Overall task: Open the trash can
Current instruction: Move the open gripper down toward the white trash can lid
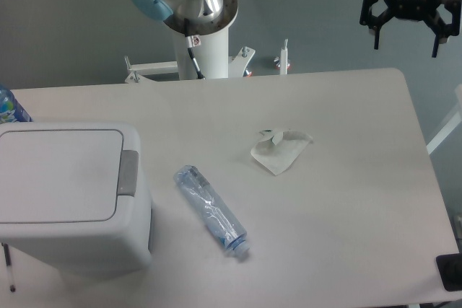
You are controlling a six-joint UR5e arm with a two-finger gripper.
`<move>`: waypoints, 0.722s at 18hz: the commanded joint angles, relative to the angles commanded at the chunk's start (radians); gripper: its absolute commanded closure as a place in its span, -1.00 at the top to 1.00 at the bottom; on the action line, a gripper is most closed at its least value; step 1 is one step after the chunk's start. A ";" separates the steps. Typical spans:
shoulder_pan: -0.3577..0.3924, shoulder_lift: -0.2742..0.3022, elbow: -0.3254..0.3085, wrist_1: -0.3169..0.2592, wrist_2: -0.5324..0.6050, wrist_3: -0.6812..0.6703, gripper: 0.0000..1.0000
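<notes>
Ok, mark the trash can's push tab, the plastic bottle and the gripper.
grey push tab (128, 172), fixed camera view, middle of the tab on the trash can's right rim.
plastic bottle (211, 208), fixed camera view, mid-body, lying on the table.
gripper (406, 40), fixed camera view, midway between its open fingertips.

table (361, 200): trash can (68, 192), bottle (211, 210), tissue (280, 151)

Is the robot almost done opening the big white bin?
Not yet; nothing looks done. The trash can has its lid flat and shut. The gripper hangs open high at the far right, holding nothing and far from the grey button tab. Left: reach the tab, press it, and let the lid open.
</notes>
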 joint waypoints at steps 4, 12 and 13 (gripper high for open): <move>-0.017 0.006 -0.002 0.000 0.000 -0.024 1.00; -0.221 -0.021 0.011 0.094 -0.002 -0.559 1.00; -0.241 -0.024 0.011 0.094 -0.002 -0.608 1.00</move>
